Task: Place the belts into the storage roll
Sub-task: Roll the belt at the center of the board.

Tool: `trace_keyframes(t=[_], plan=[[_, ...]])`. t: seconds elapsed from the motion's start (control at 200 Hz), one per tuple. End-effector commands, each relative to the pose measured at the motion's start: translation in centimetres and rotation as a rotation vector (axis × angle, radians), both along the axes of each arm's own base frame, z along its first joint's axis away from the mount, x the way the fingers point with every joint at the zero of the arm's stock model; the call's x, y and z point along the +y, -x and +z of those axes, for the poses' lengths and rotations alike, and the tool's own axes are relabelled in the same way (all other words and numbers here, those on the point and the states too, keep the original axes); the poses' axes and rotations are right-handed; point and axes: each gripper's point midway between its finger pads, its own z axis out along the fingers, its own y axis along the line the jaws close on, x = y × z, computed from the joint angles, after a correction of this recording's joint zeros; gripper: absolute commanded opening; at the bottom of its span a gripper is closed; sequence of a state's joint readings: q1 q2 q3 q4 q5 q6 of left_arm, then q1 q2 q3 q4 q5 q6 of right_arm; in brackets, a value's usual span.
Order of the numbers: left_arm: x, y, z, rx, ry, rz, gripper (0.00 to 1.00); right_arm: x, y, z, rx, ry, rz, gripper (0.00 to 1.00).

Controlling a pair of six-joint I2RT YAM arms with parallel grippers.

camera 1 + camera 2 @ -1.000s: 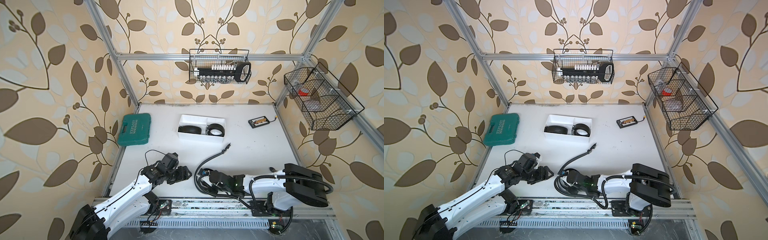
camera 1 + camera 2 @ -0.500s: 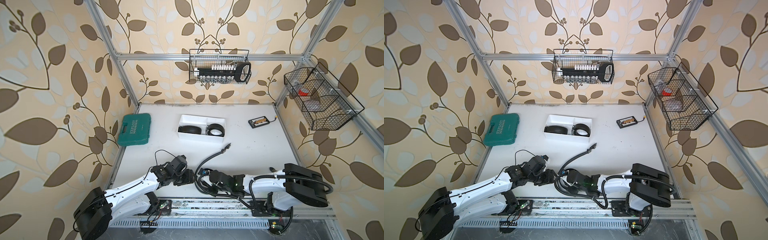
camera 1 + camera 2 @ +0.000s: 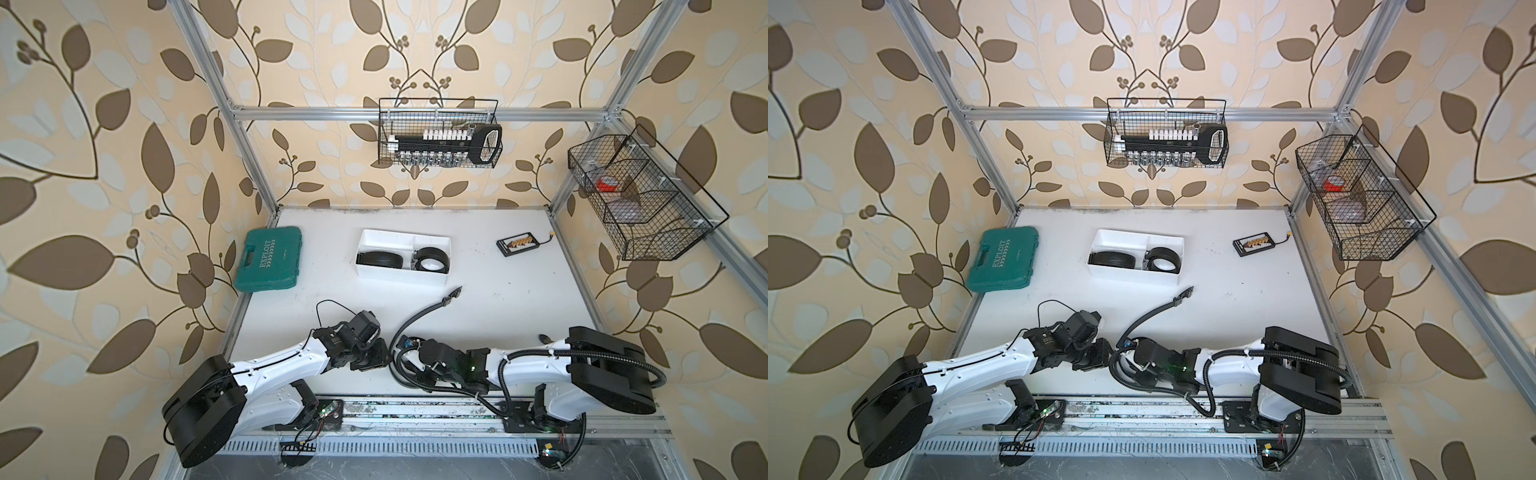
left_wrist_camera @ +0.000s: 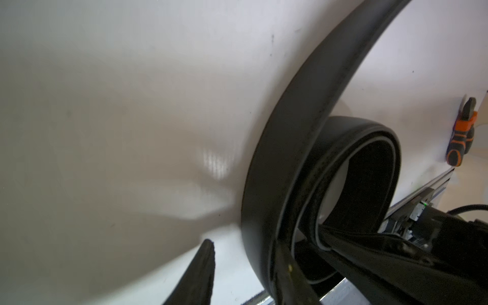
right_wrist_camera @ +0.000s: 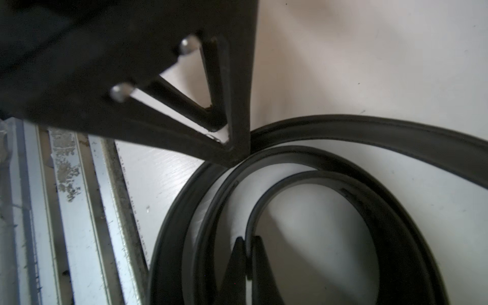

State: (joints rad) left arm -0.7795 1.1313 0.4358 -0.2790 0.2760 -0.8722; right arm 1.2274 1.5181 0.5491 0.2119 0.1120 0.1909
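At the loose belt point(image 3: 419, 320), the left claw point(image 3: 383, 358) has arrived, jaws narrower.

In the left wrist view the loose belt point(image 4: 303, 132) runs off the frame's edge, the fingers point(image 4: 195, 280) of the left end effector point(image 4: 244, 256) are cropped, and the bench point(image 4: 105, 118) nearby is blurred.

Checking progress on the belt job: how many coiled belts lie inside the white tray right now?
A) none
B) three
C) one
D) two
D: an oval coiled belt and a round coiled belt sit in the white tray, while the third belt trails across the table.
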Motion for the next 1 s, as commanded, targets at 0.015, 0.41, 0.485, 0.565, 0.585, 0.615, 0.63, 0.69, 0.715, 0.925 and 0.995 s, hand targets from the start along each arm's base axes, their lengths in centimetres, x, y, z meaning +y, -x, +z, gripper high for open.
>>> trace_keyframes(t=[0.015, 0.41, 0.485, 0.565, 0.585, 0.615, 0.63, 0.69, 0.715, 0.925, 0.995], plan=[[-0.1, -1.0, 0.5, -0.04, -0.049, -0.021, 0.25, -0.6, 0.0, -0.5, 0.009, 0.016, -0.014, 0.0], [-0.4, -5.4, -0.4, -0.036, -0.164, -0.069, 0.0, -0.3, 2.0, 0.9, 0.047, -0.01, 0.06, 0.0], [-0.8, -6.9, -0.5, -0.04, -0.163, -0.08, 0.0, -0.1, 2.6, 1.3, 0.056, -0.026, 0.077, 0.0], [-2.2, -8.5, 0.4, -0.069, -0.142, -0.11, 0.0, 0.2, 3.1, 1.4, 0.065, -0.049, 0.083, 0.0], [-2.6, -8.8, 0.7, -0.075, -0.133, -0.117, 0.0, 0.3, 3.1, 1.3, 0.067, -0.053, 0.082, 0.0], [-3.2, -9.4, 1.0, -0.083, -0.117, -0.123, 0.0, 0.4, 3.1, 1.2, 0.068, -0.058, 0.078, 0.0], [-3.6, -9.6, 1.2, -0.084, -0.109, -0.129, 0.0, 0.5, 3.2, 1.1, 0.069, -0.059, 0.077, 0.0], [-4.9, -10.5, 1.9, -0.094, -0.08, -0.146, 0.0, 1.0, 3.1, 0.7, 0.065, -0.065, 0.067, 0.0], [-5.3, -10.7, 2.1, -0.094, -0.072, -0.154, 0.0, 1.2, 3.0, 0.6, 0.055, -0.065, 0.059, 0.0], [-7.4, -12.4, 3.4, -0.113, -0.04, -0.191, 0.0, 3.5, 2.0, -0.1, 0.004, -0.112, 0.002, 0.0], [-7.8, -12.9, 3.8, -0.113, -0.045, -0.208, 0.0, 4.5, 2.2, -0.4, 0.001, -0.111, 0.008, 0.0]])
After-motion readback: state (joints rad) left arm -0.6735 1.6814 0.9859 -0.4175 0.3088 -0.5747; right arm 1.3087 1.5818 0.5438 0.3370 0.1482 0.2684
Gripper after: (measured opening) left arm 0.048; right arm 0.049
